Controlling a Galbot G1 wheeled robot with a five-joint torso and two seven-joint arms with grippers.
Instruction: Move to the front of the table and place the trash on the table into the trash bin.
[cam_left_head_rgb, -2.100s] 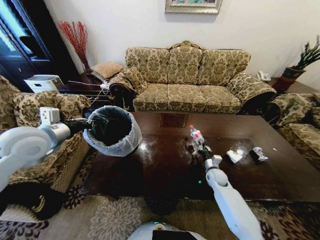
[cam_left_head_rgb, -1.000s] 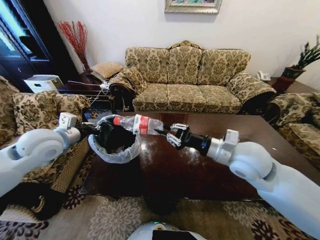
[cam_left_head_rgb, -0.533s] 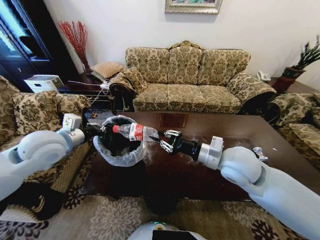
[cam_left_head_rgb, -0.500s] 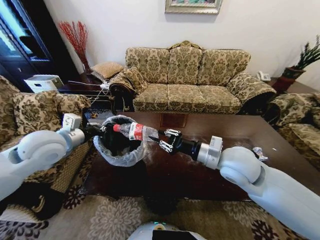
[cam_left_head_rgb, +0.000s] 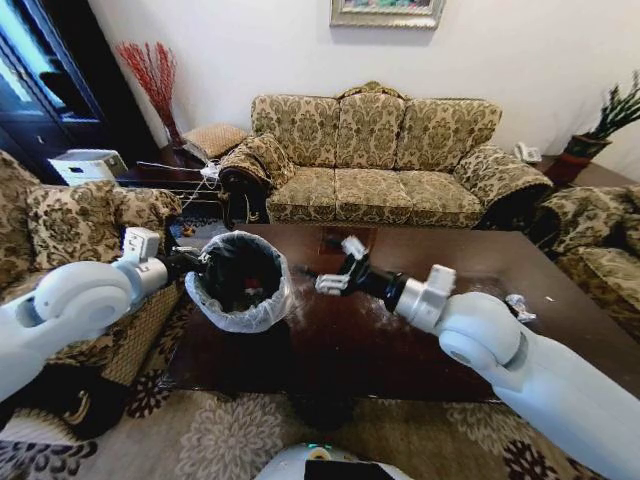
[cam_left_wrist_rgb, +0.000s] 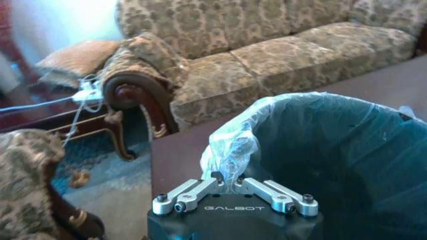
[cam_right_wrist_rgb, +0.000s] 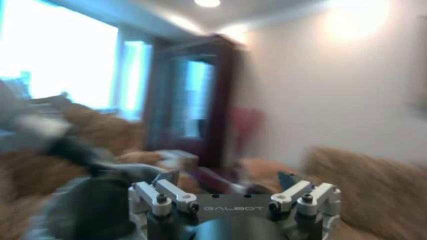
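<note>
Holding the trash bin (cam_left_head_rgb: 240, 282) by its rim, the left gripper (cam_left_head_rgb: 190, 263) has its fingers pinched together on the translucent white liner bag (cam_left_wrist_rgb: 230, 145) folded over the edge, as the left wrist view shows with the bag bunched between the fingertips. The bin hangs at the near left corner of the table (cam_left_head_rgb: 430, 340), its black mouth tilted toward the robot and its dark inside shadowed, with the red-labelled bottle showing faintly in it. The right gripper (cam_left_head_rgb: 337, 268) reaches in from the right over the table's dark glossy top, moving quickly just beside the bin's rim, its two fingers spread apart with nothing between them; the right wrist view shows the same parted fingers (cam_right_wrist_rgb: 150, 192) against a blurred room. Farther right on the table, partly behind the right arm, lies a crumpled white wrapper (cam_left_head_rgb: 516, 304), well apart from the bin. Behind the table stands a patterned sofa (cam_left_head_rgb: 385, 160), with a matching armchair (cam_left_head_rgb: 70, 220) at the left and a tall vase of red branches (cam_left_head_rgb: 152, 75) in the corner.
</note>
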